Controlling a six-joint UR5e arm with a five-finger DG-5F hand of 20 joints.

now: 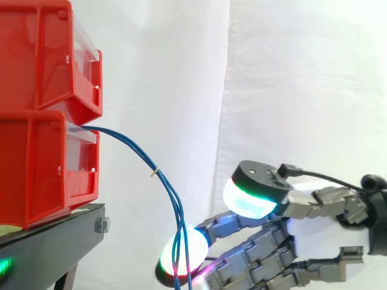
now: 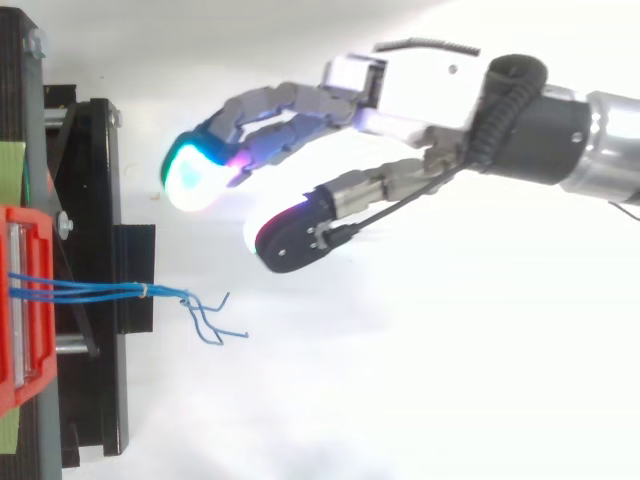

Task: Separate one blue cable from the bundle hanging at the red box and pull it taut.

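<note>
Several thin blue cables (image 1: 145,158) leave the gap between the two stacked red boxes (image 1: 36,163) and hang down in a bundle, held together by a small tan tie (image 1: 155,173). From above, the cables (image 2: 100,290) run right from the red box (image 2: 20,300) and end in loose curled tips (image 2: 212,325). My hand (image 1: 320,232) reaches in from the right, open, fingers stretched towards the bundle. In the side view the cables cross in front of a glowing fingertip (image 1: 196,248). In the top view my hand (image 2: 420,90) lies beside the cable ends, apart from them, with nothing between fingers and thumb.
The red boxes stand on a black stand (image 1: 54,238), whose frame (image 2: 100,200) juts out under the cables. A white curtain (image 1: 290,78) hangs behind everything.
</note>
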